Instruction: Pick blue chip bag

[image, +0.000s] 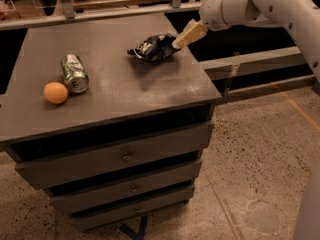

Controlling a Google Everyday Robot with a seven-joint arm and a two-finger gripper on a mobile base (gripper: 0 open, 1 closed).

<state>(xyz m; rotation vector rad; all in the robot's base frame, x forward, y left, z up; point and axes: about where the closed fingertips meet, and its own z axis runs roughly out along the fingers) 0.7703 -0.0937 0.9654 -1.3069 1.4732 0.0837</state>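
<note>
I am watching the blue chip bag (154,47) lying crumpled near the far right corner of the bench (115,86). The hand (178,43) is hovering over that corner, right at the bag's right edge; it is wide open
</note>
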